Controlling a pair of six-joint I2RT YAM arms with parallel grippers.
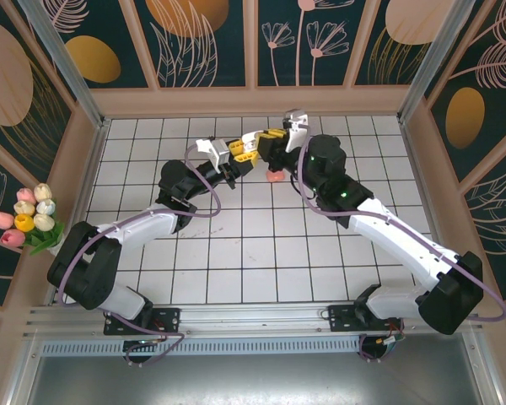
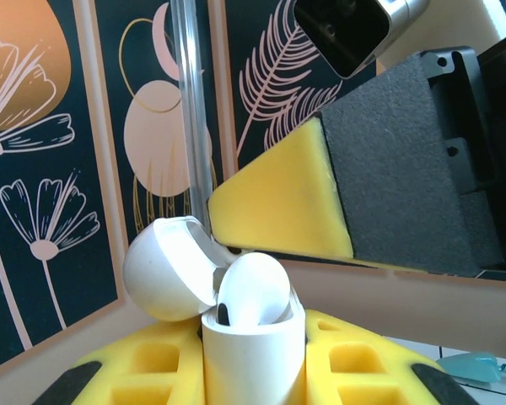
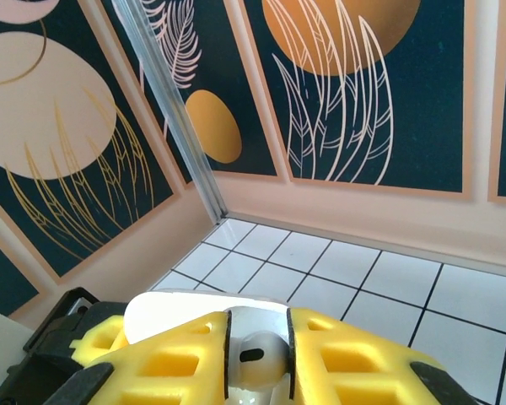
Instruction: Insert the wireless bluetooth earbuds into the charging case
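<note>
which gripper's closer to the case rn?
Left. The left gripper clamps the case between its fingers. The right gripper sits just above the open case; contact unclear.

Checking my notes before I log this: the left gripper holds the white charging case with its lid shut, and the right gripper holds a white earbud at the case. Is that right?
One detail is wrong: the lid is open, swung back to one side, as the left wrist view shows. The rest stands: the left gripper holds the white charging case, and the right gripper holds a white earbud at it.
</note>
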